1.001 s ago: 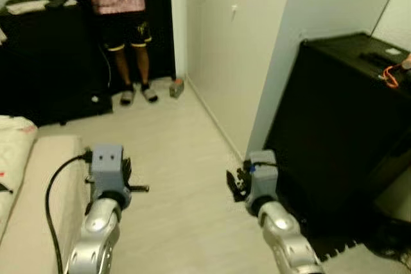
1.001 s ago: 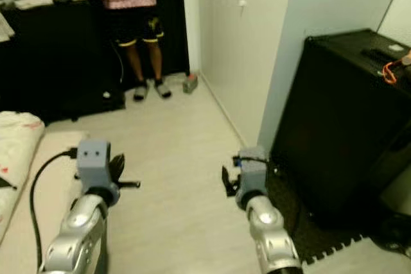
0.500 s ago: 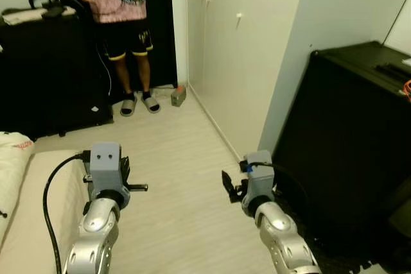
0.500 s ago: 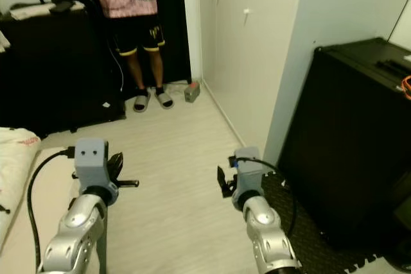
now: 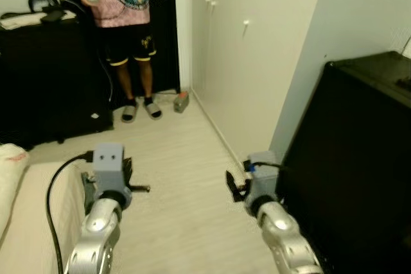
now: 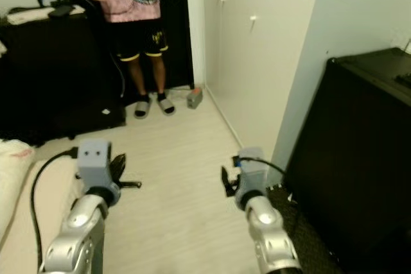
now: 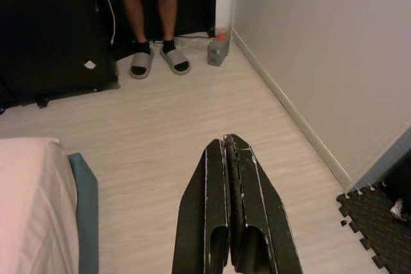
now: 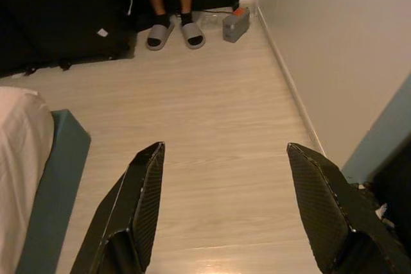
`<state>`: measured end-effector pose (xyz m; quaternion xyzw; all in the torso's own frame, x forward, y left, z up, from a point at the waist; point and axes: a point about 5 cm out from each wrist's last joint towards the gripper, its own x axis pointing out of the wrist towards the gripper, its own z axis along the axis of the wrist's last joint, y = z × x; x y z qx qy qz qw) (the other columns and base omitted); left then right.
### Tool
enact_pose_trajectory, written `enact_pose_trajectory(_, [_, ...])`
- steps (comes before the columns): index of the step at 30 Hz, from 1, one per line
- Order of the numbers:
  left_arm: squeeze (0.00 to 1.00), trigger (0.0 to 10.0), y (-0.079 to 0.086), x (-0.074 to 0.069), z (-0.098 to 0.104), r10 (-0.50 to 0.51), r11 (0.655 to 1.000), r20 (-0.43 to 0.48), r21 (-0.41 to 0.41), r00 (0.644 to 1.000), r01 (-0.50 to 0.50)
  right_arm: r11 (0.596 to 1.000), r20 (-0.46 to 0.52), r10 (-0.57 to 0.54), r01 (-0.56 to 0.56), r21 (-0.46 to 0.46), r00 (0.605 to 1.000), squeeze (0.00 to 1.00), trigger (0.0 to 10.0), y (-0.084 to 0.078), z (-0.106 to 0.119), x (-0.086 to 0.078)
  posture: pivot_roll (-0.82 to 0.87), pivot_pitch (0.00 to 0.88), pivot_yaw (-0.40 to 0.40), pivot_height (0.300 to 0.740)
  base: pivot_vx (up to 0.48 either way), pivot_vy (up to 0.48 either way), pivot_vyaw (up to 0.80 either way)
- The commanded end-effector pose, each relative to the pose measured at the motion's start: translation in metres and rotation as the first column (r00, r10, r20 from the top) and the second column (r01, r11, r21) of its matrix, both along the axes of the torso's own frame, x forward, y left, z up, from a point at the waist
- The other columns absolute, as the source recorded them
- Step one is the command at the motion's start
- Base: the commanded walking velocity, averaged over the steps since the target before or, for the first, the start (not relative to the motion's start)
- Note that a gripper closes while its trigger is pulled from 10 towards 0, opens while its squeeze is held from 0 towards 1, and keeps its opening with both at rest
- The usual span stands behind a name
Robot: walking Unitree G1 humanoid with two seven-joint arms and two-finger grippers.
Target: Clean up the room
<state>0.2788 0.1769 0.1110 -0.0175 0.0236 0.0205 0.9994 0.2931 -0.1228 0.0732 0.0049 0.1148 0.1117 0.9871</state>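
Only clutter I can spot is the small grey box [image 8: 236, 24] on the floor by the wall, straight ahead beside a person's sandals [image 8: 172, 33]. Right tool [image 8: 225, 213], fingers wide apart, looks nearer; left tool [image 7: 230, 222] is pressed together

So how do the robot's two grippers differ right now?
The left gripper has its fingers pressed together, while the right gripper has its fingers spread wide apart. Both hold nothing, point toward the pale wood floor, and have long black fingers.
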Motion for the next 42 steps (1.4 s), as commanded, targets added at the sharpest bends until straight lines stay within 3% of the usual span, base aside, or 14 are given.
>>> enact_pose_trajectory(1, [0.0,10.0,-0.0012,-0.0003,-0.0007,-0.009,1.0,-0.008,-0.001,1.0,0.009,1.0,-0.015,-0.01,0.01,-0.009,1.0,0.0,10.0,-0.0047,-0.0029,-0.0013,-0.01,0.033,0.017,0.74,0.349,0.0,0.0])
enact_pose_trajectory(16, [0.0,10.0,-0.0009,-0.0003,-0.0013,-0.013,1.0,-0.014,0.0,1.0,0.013,1.0,-0.017,-0.006,0.006,-0.005,1.0,0.0,10.0,-0.0031,-0.0029,-0.0019,-0.01,0.034,0.019,0.74,0.347,0.0,0.0])
enact_pose_trajectory(42, [0.0,10.0,-0.0005,0.0007,-0.0038,0.008,1.0,-0.03,-0.001,1.0,-0.008,1.0,-0.019,-0.004,0.004,-0.006,1.0,0.0,10.0,-0.0032,-0.0024,-0.0002,-0.01,0.034,0.021,0.74,0.0,0.0,0.0])
